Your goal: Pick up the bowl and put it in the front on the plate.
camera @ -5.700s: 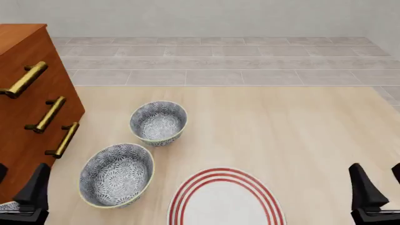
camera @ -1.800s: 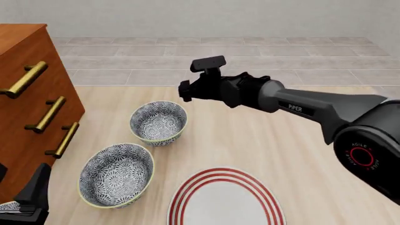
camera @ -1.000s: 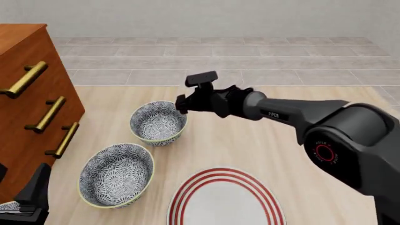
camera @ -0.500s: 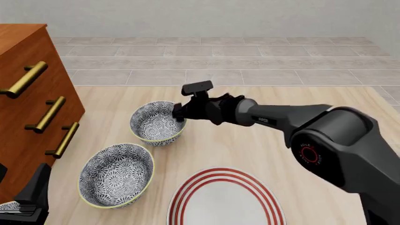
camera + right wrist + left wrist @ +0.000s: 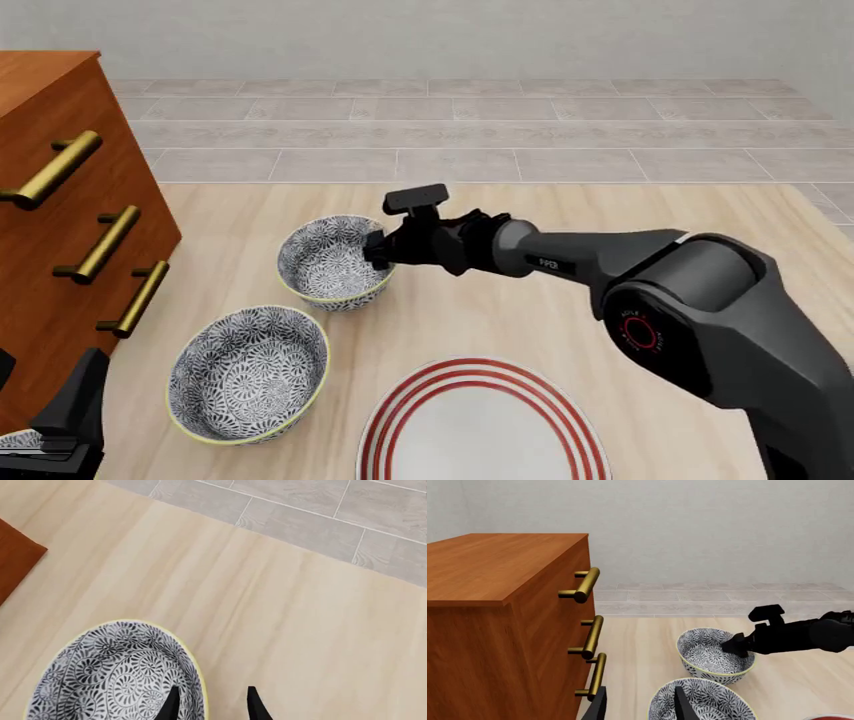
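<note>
right gripper (image 5: 378,250): fingers apart, straddling the bowl's rim on its 3 o'clock side; one finger (image 5: 171,703) inside the wall, the other outside; no squeeze visible.
left gripper (image 5: 639,705): fingers apart, holding nothing; parked at the table's near-left corner, roughly 7 o'clock in the front view.
bowl (image 5: 327,265): upright on the table (image 5: 601,230), at about 10 o'clock from the plate, well apart from it; not lifted.
plate (image 5: 481,430): red-ringed, at the near edge, 6 o'clock in the front view; nothing on it.
second bowl (image 5: 247,372): yellowish rim, just beside the plate at its 9 o'clock; untouched; sits between the target and the near edge.
dresser (image 5: 54,200): at 9 o'clock of the table, close to both bowls on their left.
done: reach and alignment over the rim.
left: close on the wall, lift, carry toward 5 o'clock, set down on the plate, release.
progress: early; judged under a third.
risk: thin rim pinch, likely tilt or slip on lift; second bowl near the carry path.
</note>
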`<state>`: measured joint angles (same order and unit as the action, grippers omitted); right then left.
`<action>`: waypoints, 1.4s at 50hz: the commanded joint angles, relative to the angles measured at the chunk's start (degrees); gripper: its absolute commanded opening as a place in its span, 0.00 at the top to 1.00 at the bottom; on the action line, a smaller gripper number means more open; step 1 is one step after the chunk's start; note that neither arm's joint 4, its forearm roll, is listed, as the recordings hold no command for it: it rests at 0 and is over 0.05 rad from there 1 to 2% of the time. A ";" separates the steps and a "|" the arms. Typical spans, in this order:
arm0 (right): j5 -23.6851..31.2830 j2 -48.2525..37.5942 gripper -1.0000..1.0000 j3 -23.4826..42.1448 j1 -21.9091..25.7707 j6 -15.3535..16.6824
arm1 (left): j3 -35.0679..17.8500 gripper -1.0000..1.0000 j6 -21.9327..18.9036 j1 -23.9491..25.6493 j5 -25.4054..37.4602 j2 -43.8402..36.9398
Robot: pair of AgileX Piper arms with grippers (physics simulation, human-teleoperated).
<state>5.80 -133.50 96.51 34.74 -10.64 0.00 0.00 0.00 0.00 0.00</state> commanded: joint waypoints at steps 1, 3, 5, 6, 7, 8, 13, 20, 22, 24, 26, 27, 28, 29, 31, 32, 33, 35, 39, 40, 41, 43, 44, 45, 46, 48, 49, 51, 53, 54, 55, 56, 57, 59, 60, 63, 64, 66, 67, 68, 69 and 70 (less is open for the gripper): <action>-0.51 -1.42 0.00 -0.23 0.29 -0.59 | 0.00 0.00 0.00 0.00 0.00 0.00; -0.71 -1.39 1.00 -0.37 0.24 -0.68 | 0.00 0.00 0.00 0.00 0.00 0.00; -1.05 -1.01 1.00 -0.71 0.04 -0.55 | 0.00 0.00 0.00 0.00 0.00 0.00; -0.87 -1.05 1.00 -0.59 0.00 -0.45 | 0.00 0.00 0.00 0.00 0.00 0.00; -1.11 -0.81 1.00 -0.85 0.01 -0.40 | 0.00 0.00 0.00 0.00 0.00 0.00; -1.20 -0.67 1.00 -1.02 0.02 -0.38 | 0.00 0.00 0.00 0.00 0.00 0.00; -0.93 -0.24 1.00 -1.02 -0.47 0.29 | 0.00 0.00 0.00 0.00 0.00 0.00; 0.16 2.20 1.00 -0.97 -2.02 2.79 | 0.00 0.00 0.00 0.00 0.00 0.00; 0.23 3.12 1.00 -1.52 -2.20 3.31 | 0.00 0.00 0.00 0.00 0.00 0.00; 0.34 4.51 1.00 -2.29 -2.50 4.19 | 0.00 0.00 0.00 0.00 0.00 0.00; 0.28 5.38 1.00 -2.90 -2.47 4.22 | 0.00 0.00 0.00 0.00 0.00 0.00; 0.21 6.11 1.00 -3.35 -2.56 4.48 | 0.00 0.00 0.00 0.00 0.00 0.00; 0.12 6.71 1.00 -3.88 -2.47 4.47 | 0.00 0.00 0.00 0.00 0.00 0.00; -0.09 7.12 1.00 -4.28 -2.42 4.50 | 0.00 0.00 0.00 0.00 0.00 0.00; -0.30 7.97 1.00 -4.95 -2.52 4.68 | 0.00 0.00 0.00 0.00 0.00 0.00; -0.47 8.62 1.00 -5.53 -2.43 4.50 | 0.00 0.00 0.00 0.00 0.00 0.00; -0.60 9.00 1.00 -5.95 -2.34 4.54 | 0.00 0.00 0.00 0.00 0.00 0.00; -0.78 9.57 1.00 -6.41 -2.37 4.75 | 0.00 0.00 0.00 0.00 0.00 0.00; -0.93 11.77 1.00 -7.88 -2.17 4.74 | 0.00 0.00 0.00 0.00 0.00 0.00; -0.99 12.18 1.00 -8.20 -2.10 4.80 | 0.00 0.00 0.00 0.00 0.00 0.00; -1.03 12.89 1.00 -8.73 -1.99 4.73 | 0.00 0.00 0.00 0.00 0.00 0.00; -1.24 13.84 1.00 -9.51 -1.98 4.96 | 0.00 0.00 0.00 0.00 0.00 0.00; -1.24 14.18 1.00 -9.78 -1.91 4.93 | 0.00 0.00 0.00 0.00 0.00 0.00; -1.33 14.80 1.00 -10.26 -1.92 5.06 | 0.00 0.00 0.00 0.00 0.00 0.00; -1.31 15.10 1.00 -10.48 -1.92 5.19 | 0.00 0.00 0.00 0.00 0.00 0.00; -1.50 15.91 1.00 -11.28 -1.70 5.11 | 0.00 0.00 0.00 0.00 0.00 0.00; -1.58 16.24 1.00 -11.63 -1.66 5.18 | 0.00 0.00 0.00 0.00 0.00 0.00; -1.75 17.05 1.00 -12.44 -1.65 5.17 | 0.00 0.00 0.00 0.00 0.00 0.00; -1.81 17.78 1.00 -12.98 -2.10 5.54 | 0.00 0.00 0.00 0.00 0.00 0.00; -2.08 18.79 1.00 -14.11 -1.78 5.38 | 0.00 0.00 0.00 0.00 0.00 0.00; -2.10 18.81 1.00 -14.14 -1.78 5.38 | 0.00 0.00 0.00 0.00 0.00 0.00; -2.17 19.10 1.00 -14.42 -1.83 5.46 | 0.00 0.00 0.00 0.00 0.00 0.00; -2.16 19.81 1.00 -15.04 -1.62 5.36 | 0.00 0.00 0.00 0.00 0.00 0.00; -2.24 20.64 1.00 -15.73 -1.64 5.43 | 0.00 0.00 0.00 0.00 0.00 0.00; -2.27 21.20 1.00 -16.24 -1.48 5.42 | 0.00 0.00 0.00 0.00 0.00 0.00; -2.48 22.57 1.00 -17.68 -1.44 5.44 | 0.00 0.00 0.00 0.00 0.00 0.00; -2.66 22.92 1.00 -18.21 -1.56 5.52 | 0.00 0.00 0.00 0.00 0.00 0.00; -3.02 23.77 1.00 -19.41 -1.45 5.35 | 0.00 0.00 0.00 0.00 0.00 0.00; -3.14 24.16 1.00 -19.91 -1.46 5.38 | 0.00 0.00 0.00 0.00 0.00 0.00; -3.27 24.62 1.00 -20.46 -1.38 5.25 | 0.00 0.00 0.00 0.00 0.00 0.00; -3.40 25.10 1.00 -21.07 -1.24 5.10 | 0.00 0.00 0.00 0.00 0.00 0.00; -3.49 25.62 1.00 -21.62 -1.11 5.07 | 0.00 0.00 0.00 0.00 0.00 0.00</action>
<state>3.34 -112.41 79.37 33.20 -5.09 0.00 0.00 0.00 0.00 0.00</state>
